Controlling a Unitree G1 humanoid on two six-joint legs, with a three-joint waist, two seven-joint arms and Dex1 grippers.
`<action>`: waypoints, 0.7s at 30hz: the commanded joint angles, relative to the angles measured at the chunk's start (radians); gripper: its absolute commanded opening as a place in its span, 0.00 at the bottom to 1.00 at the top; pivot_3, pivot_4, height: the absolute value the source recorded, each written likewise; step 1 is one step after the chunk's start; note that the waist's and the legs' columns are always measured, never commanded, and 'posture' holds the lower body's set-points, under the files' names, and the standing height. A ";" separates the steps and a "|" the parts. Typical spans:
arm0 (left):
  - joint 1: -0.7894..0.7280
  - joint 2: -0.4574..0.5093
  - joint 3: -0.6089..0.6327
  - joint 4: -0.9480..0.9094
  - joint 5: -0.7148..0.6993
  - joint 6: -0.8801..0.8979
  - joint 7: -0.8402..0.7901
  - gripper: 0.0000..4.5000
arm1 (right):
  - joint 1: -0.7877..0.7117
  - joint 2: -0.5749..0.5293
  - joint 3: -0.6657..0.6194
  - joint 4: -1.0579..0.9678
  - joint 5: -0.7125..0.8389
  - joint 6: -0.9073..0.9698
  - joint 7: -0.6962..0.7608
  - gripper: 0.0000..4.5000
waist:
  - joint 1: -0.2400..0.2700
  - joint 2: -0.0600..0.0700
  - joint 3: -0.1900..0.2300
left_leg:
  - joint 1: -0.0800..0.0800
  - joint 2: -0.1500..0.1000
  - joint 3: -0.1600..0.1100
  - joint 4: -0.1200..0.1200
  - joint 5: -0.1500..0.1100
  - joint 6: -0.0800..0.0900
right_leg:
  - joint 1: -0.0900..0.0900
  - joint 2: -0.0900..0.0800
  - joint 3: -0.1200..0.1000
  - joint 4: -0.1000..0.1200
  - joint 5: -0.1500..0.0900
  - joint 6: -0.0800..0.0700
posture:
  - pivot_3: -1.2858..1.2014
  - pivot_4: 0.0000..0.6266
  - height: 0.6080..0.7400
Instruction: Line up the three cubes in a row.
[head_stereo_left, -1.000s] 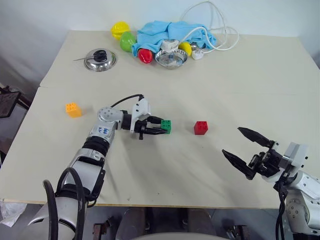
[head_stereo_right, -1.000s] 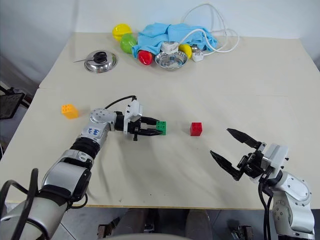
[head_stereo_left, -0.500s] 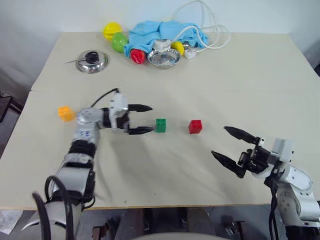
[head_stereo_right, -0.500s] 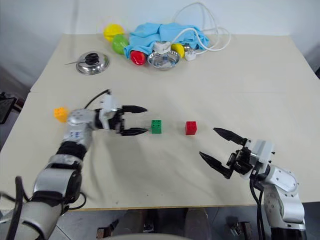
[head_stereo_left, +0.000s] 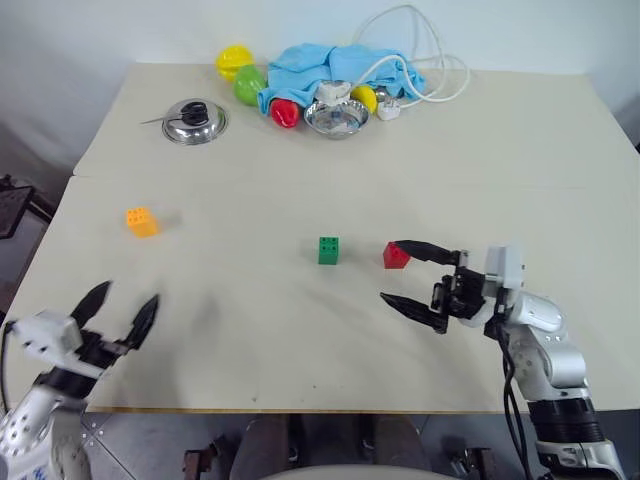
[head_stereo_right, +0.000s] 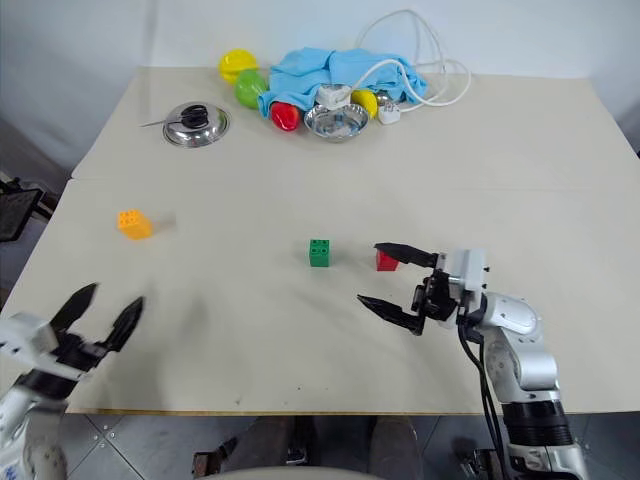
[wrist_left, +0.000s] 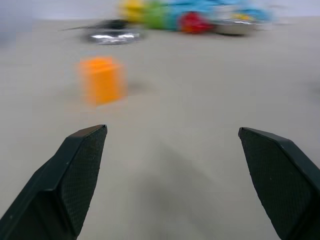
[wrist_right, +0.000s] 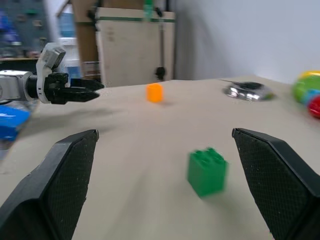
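The green cube (head_stereo_left: 328, 250) and the red cube (head_stereo_left: 396, 256) stand side by side mid-table, a small gap between them. Far to their left, alone, is the orange-yellow cube (head_stereo_left: 141, 221). My right gripper (head_stereo_left: 390, 271) is open and empty, pointing left just in front of the red cube. Its far fingertip reaches the cube's near side; whether it touches I cannot tell. In the right wrist view the green cube (wrist_right: 206, 171) lies between the spread fingers. My left gripper (head_stereo_left: 118, 312) is open and empty at the table's front left edge, with the orange-yellow cube (wrist_left: 102, 80) ahead of it.
At the back of the table lie a steel lid (head_stereo_left: 195, 120), a steel bowl (head_stereo_left: 336, 118), a blue cloth (head_stereo_left: 330, 68), round toy fruits (head_stereo_left: 250, 84) and a white cable (head_stereo_left: 432, 68). A seam (head_stereo_left: 300, 182) crosses the tabletop.
My left gripper opened, left the green cube standing beside the red one, and swung back to the front left edge. My right gripper moved left, up to the red cube.
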 joint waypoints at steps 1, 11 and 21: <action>0.065 -0.042 0.065 -0.036 -0.027 -0.024 0.104 1.00 | -0.016 0.007 -0.006 -0.003 0.006 -0.016 0.020 1.00 | 0.000 -0.001 -0.001 | 0.000 0.000 0.000 0.000 0.000 0.000 | 0.000 0.000 0.000 -0.001 0.000 0.000 | 0.52 0.24 1.00; -0.070 -0.024 -0.070 -0.183 0.000 0.247 0.415 1.00 | -0.022 -0.009 -0.013 0.002 0.021 0.024 0.070 1.00 | 0.010 -0.002 -0.001 | -0.001 0.001 0.002 -0.001 -0.001 -0.001 | -0.001 0.001 0.000 0.000 0.000 -0.001 | 0.52 0.24 1.00; -0.467 0.086 -0.206 -0.032 0.107 0.507 0.635 1.00 | -0.010 -0.007 -0.005 -0.030 0.008 0.046 0.065 1.00 | 0.009 -0.002 -0.002 | 0.000 0.000 0.003 -0.001 -0.001 -0.001 | -0.002 0.003 0.000 0.002 0.000 -0.001 | 0.52 0.24 1.00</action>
